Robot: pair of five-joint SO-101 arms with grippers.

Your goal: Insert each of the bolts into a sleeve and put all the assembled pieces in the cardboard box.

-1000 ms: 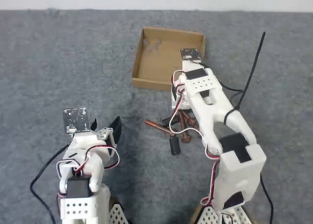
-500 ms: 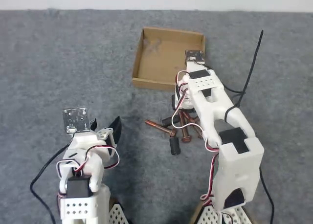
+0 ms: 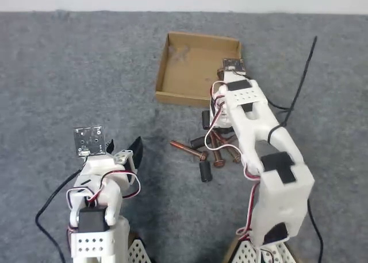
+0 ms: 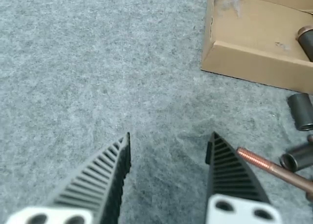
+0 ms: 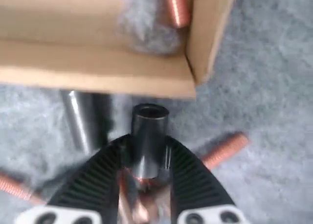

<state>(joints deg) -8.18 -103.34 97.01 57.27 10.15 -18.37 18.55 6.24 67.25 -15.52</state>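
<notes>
Our right tool point(image 5: 146, 145) is closed on a dark sleeve point(image 5: 149, 128), gripping it across its middle so that its long axis runs out along the fingers, open mouth leading. Copper shows at its rear end between the fingers. We take that for a bolt seated in it, though it could belong to the loose bolts point(image 3: 217, 151) lying underneath. The next move turns on one relation: the cardboard box point(image 5: 98, 62) lies straight ahead of the sleeve, and the sleeve's mouth stands just short of the box's near wall, close to a corner. We judge the piece must be carried over that wall before it is let go. One copper-tipped piece point(image 4: 305, 40) lies inside the box. Our left tool point(image 4: 170, 138) hangs with its fingers spread wide over bare desk point(image 4: 73, 53), holding nothing and well apart from the box, so the right arm is plainly the nearer. A spare sleeve point(image 3: 204, 171) lies beside the bolts.
</notes>
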